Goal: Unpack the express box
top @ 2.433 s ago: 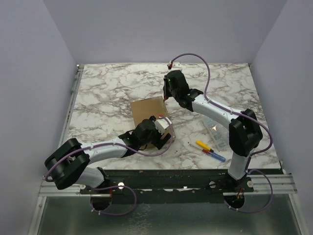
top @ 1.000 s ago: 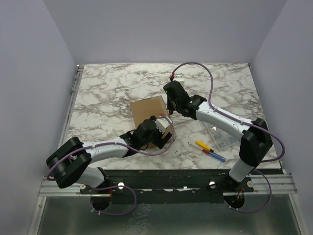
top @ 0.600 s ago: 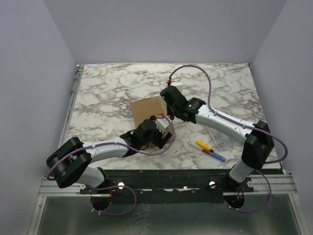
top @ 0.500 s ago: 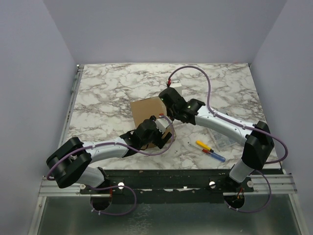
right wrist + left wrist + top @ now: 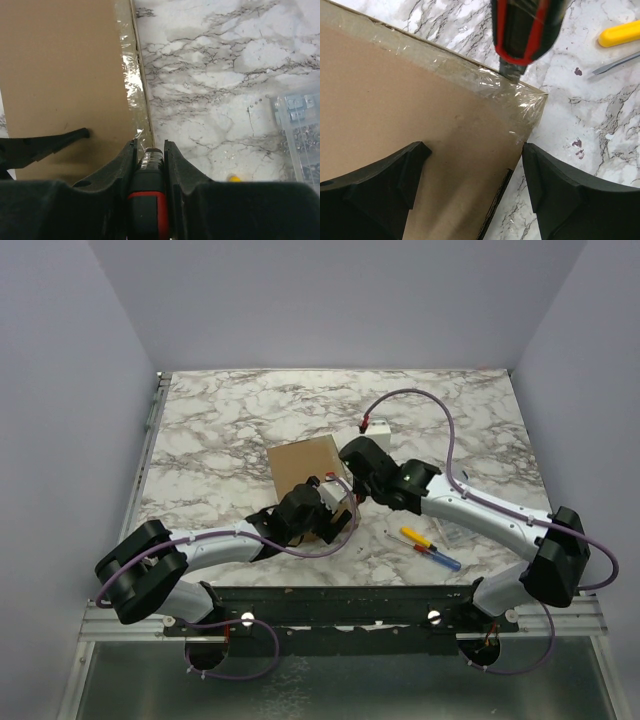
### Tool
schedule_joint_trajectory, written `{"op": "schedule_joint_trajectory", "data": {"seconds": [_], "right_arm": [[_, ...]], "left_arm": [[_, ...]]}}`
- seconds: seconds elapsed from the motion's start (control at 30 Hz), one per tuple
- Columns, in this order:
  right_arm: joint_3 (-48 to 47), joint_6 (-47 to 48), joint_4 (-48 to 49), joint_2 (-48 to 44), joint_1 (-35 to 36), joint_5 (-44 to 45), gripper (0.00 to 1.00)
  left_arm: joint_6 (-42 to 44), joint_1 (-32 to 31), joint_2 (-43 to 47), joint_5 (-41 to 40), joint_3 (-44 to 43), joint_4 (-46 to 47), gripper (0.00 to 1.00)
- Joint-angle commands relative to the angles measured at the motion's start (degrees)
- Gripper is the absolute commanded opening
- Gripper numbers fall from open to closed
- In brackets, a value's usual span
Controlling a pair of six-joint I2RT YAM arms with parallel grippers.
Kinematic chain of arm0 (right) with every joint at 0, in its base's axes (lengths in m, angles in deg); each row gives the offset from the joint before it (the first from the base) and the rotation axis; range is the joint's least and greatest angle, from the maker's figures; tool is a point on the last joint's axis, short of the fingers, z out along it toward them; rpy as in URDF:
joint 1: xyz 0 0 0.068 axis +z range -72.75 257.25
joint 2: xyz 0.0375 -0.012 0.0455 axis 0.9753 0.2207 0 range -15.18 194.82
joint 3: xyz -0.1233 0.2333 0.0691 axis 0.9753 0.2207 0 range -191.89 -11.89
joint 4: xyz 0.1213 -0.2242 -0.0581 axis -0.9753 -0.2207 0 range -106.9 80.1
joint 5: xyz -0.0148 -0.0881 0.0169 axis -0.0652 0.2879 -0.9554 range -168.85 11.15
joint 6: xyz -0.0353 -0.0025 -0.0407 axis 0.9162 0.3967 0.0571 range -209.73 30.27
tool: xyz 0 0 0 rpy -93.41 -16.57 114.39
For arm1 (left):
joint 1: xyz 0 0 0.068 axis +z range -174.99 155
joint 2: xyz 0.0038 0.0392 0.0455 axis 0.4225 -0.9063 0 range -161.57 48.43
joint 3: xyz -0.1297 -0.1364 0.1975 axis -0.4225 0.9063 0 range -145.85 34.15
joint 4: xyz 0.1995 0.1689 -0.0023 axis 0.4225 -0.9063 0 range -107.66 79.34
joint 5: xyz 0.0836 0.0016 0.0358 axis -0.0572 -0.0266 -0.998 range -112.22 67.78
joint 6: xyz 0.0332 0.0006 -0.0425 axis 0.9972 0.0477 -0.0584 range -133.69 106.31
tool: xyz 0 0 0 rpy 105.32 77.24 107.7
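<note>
The express box (image 5: 303,462) is a flat brown cardboard mailer lying closed on the marble table, with clear tape along its right edge (image 5: 131,75). My left gripper (image 5: 338,520) is open over the box's near right corner. One of its fingers (image 5: 385,175) is over the cardboard (image 5: 410,100) and the other is just past the edge. My right gripper (image 5: 352,482) is shut on a red-and-black cutter (image 5: 149,200). The cutter's tip (image 5: 510,72) is at the taped edge near that corner. The box (image 5: 60,65) fills the left of the right wrist view.
A yellow-handled screwdriver (image 5: 415,536) and a blue-and-red one (image 5: 440,558) lie on the table right of the box. A clear plastic compartment case (image 5: 302,135) sits further right, partly under my right arm (image 5: 470,505). The table's near edge is just behind my left arm.
My right arm has swung from the box's far right corner down along its right edge to the near right corner, with the cutter in it. My left arm has not moved.
</note>
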Motion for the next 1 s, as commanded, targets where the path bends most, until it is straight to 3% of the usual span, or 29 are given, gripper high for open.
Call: {"op": "schedule_joint_trajectory", "data": {"seconds": [0.0,0.33,0.73,0.97], "right_arm": [[2.9,-3.5,-4.4,-2.0,4.9,-5.8,0.00],[4.3,-6.9,-7.1,-4.9,8.5,-4.0,0.00],[11.4,-7.7,-0.4,-14.9,9.3,-0.8,0.00],[7.4,-7.2,-1.8,-14.0,9.2,6.0,0.00]], "left_arm": [[-1.7,1.3,-2.4,-5.7,0.4,-2.1,0.83],[-1.7,1.3,-2.7,-5.6,0.4,-2.1,0.83],[-1.6,1.4,-2.8,-4.7,0.2,-2.1,0.83],[0.8,1.3,-0.3,-5.0,-0.9,-5.4,0.89]]}}
